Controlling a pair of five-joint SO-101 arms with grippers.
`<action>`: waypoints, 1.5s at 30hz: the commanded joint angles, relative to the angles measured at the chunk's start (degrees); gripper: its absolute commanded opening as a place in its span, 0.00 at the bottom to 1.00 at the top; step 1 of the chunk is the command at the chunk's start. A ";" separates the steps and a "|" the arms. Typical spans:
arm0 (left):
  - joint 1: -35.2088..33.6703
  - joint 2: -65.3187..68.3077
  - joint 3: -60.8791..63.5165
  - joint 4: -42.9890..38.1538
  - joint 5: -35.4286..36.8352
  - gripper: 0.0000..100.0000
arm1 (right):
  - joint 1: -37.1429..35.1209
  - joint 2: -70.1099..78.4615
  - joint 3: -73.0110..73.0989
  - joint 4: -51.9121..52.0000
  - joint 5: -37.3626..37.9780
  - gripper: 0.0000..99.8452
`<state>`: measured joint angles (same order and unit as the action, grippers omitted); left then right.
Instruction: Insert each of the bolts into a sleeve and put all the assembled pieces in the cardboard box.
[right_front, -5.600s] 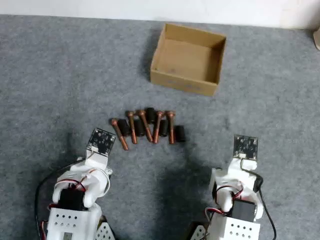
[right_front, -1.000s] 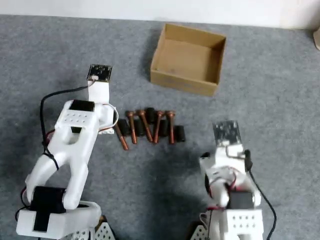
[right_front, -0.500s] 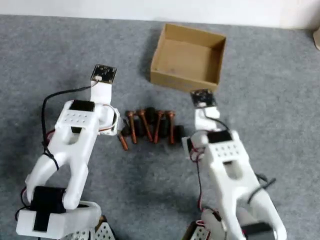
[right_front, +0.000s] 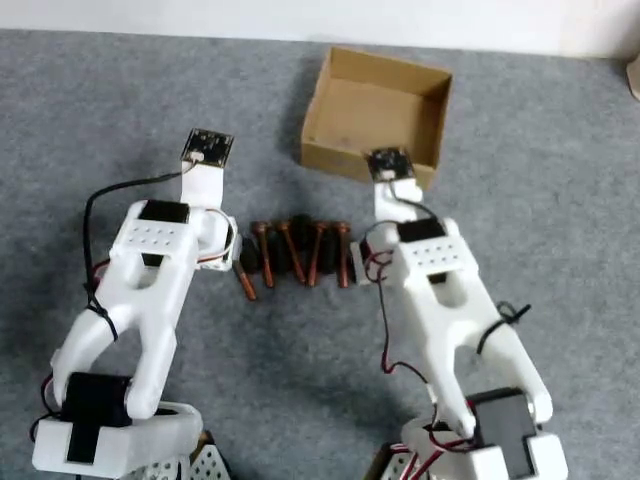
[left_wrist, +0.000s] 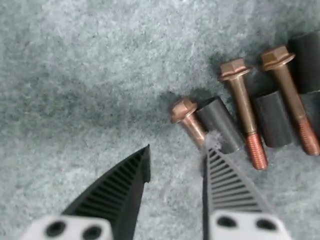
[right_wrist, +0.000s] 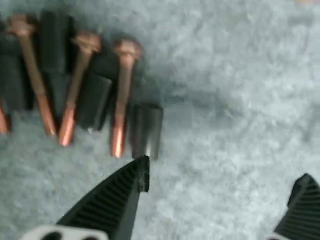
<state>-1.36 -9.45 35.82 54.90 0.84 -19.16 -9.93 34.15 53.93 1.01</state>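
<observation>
Progress: zero. The open brown cardboard box (right_front: 340, 160) looks bare inside, and every copper-coloured hex-head bolt (right_front: 316, 252) and short black cylindrical sleeve (right_front: 300, 232) lies loose in one row on the grey carpeted counter (right_front: 120, 120), nothing mated. All inserts and all drops are left. Left hand (left_wrist: 179, 150) is spread. The end bolt (left_wrist: 186, 116) lies just ahead of it, its shank running under one fingertip (left_wrist: 212, 142) — contact unclear. Right hand (right_wrist: 223, 172) is spread wide, holding nothing. The end sleeve (right_wrist: 146, 129) sits right at one fingertip (right_wrist: 142, 167), off to the side of the gap rather than between the fingers.
</observation>
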 joint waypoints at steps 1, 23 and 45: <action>1.01 -2.42 -0.75 -0.70 0.35 0.16 | -2.07 2.42 -4.97 -0.57 -3.43 0.40; 0.66 -2.77 0.66 -0.88 0.35 0.16 | -8.22 21.41 -11.56 -2.77 -14.33 0.40; 0.57 -2.77 1.45 -0.88 0.35 0.16 | -3.38 25.98 -15.25 -4.09 -13.98 0.00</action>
<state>-1.27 -10.15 37.58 54.90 0.84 -22.51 15.74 20.09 52.00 -12.88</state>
